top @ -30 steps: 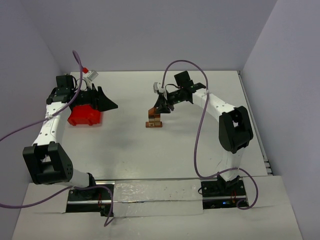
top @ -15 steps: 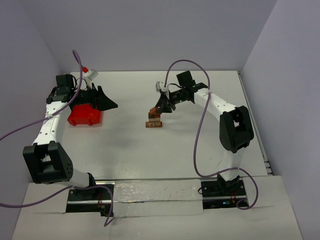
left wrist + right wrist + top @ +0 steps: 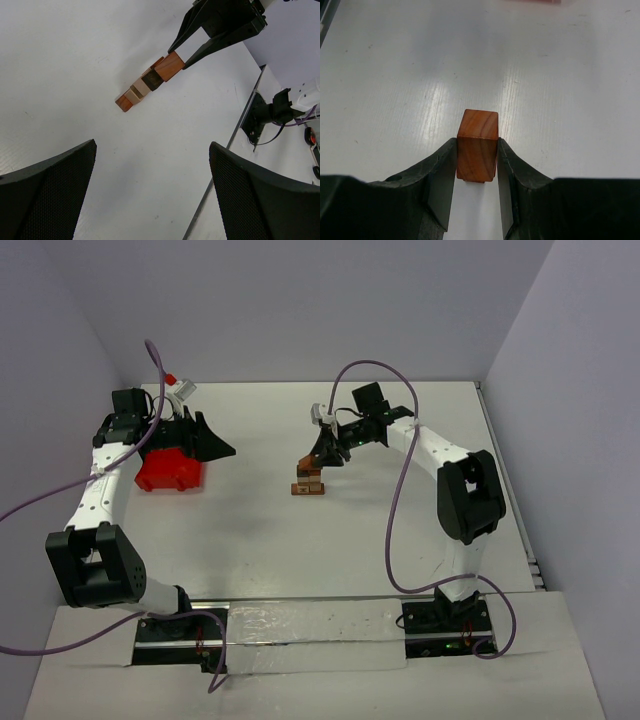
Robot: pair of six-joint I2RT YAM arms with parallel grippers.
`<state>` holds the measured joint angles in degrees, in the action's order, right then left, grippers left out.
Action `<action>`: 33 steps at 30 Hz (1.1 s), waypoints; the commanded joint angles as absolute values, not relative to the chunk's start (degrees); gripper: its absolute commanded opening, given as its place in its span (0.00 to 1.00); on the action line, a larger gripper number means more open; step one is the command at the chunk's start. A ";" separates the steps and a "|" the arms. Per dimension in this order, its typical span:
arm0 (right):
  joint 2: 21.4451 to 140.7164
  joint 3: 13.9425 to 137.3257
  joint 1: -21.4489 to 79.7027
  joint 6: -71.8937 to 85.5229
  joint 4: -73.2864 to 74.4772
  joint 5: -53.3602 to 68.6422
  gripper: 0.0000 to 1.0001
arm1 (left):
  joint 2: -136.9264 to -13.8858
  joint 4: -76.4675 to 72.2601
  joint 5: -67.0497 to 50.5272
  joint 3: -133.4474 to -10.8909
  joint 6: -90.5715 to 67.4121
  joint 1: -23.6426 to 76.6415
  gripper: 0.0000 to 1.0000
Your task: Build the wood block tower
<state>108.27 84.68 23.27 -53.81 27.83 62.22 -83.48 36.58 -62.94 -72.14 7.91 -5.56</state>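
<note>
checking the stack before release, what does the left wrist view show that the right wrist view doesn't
Only left wrist: the tower standing under the held block, and the open left gripper. Only right wrist: a close look at the fingers pressing both sides of the block; the tower is hidden beneath it. Both: the right gripper shut on the block, over the white table.

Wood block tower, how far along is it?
Done: the wood block tower stands several blocks high. In hand: the right gripper holds a reddish block at its top. Remaining: letting go of it. The left gripper is open and empty.
</note>
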 commanded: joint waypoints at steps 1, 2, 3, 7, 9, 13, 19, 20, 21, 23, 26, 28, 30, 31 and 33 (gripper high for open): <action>108.90 84.81 23.36 -53.53 25.65 63.91 0.05 | -83.23 34.28 -63.98 -72.86 7.98 -5.36 0.99; 108.93 84.81 23.31 -53.53 25.59 63.97 0.05 | -83.20 34.26 -63.95 -72.83 7.91 -5.35 0.99; 109.08 84.83 23.38 -53.53 25.66 63.90 0.05 | -83.06 34.19 -63.81 -72.69 7.91 -5.27 0.99; 109.63 85.17 23.50 -53.61 25.93 63.77 0.05 | -83.23 34.37 -63.90 -72.86 8.03 -5.27 0.99; 109.77 85.14 23.58 -53.70 26.01 63.70 0.05 | -83.34 34.39 -63.98 -72.95 8.06 -5.30 0.99; 109.92 85.08 23.73 -53.61 25.93 63.54 0.06 | -83.50 34.45 -64.16 -72.89 8.15 -5.27 0.99; 110.21 85.28 23.82 -53.44 25.86 63.52 0.07 | -83.32 34.45 -64.25 -72.69 8.24 -5.34 0.99; 110.24 85.32 23.82 -53.44 25.93 63.43 0.07 | -83.30 34.45 -64.25 -72.66 8.20 -5.27 0.99; 110.30 85.25 23.84 -53.46 25.95 63.35 0.08 | -83.23 34.45 -64.25 -72.60 8.26 -5.27 0.99; 110.30 85.17 23.93 -53.61 26.02 63.17 0.08 | -83.23 34.45 -64.23 -72.51 8.35 -5.27 0.99; 110.39 85.08 23.99 -53.53 25.97 63.19 0.09 | -83.32 34.41 -64.29 -72.60 8.31 -5.36 0.99; 110.48 85.11 23.99 -53.44 25.99 63.28 0.09 | -83.44 34.34 -64.45 -72.60 8.15 -5.33 0.99; 110.48 85.25 24.08 -53.43 25.93 63.27 0.10 | -83.42 34.27 -64.51 -72.60 8.08 -5.35 0.99; 110.48 85.25 24.08 -53.35 25.92 63.19 0.10 | -83.58 34.19 -64.51 -72.68 8.00 -5.27 0.99; 110.64 85.25 24.17 -53.10 25.83 63.19 0.10 | -83.58 34.28 -64.60 -72.69 7.92 -5.27 0.99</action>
<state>110.08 84.68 23.63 -53.61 27.20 62.24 -83.48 36.36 -63.00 -72.12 7.90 -5.56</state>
